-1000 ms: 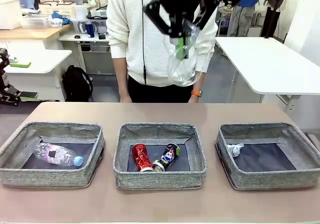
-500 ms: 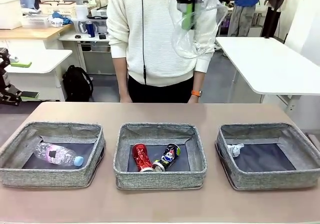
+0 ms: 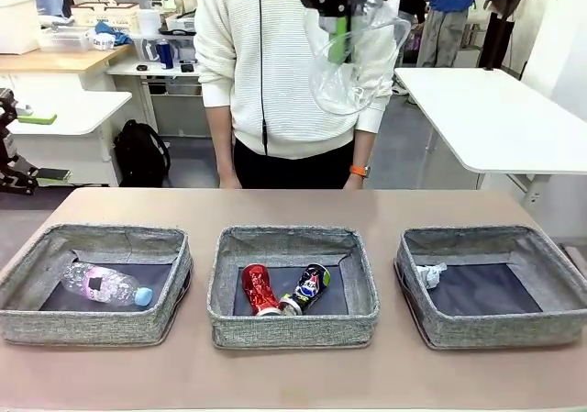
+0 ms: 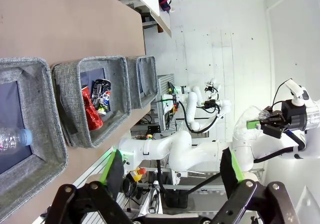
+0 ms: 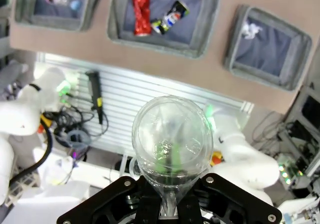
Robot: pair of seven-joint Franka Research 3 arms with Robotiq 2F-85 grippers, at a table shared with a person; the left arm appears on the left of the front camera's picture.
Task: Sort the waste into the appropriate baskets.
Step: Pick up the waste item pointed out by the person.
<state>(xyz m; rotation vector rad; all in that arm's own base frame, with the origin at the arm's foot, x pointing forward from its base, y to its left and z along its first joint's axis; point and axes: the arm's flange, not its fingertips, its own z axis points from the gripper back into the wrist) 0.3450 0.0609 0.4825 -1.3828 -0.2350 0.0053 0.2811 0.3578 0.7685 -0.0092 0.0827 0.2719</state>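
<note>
While hanging high above the three baskets [image 3: 293, 288], the right gripper [image 3: 340, 27] is pinching the clear plastic cup [image 3: 359, 59] by its crushed wall, since its light, thin body is probably crushing easily.

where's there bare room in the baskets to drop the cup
Right basket is mostly bare, just a paper wad in its far-left corner. Left basket has room behind its bottle. Middle basket is crowded: two cans.
</note>
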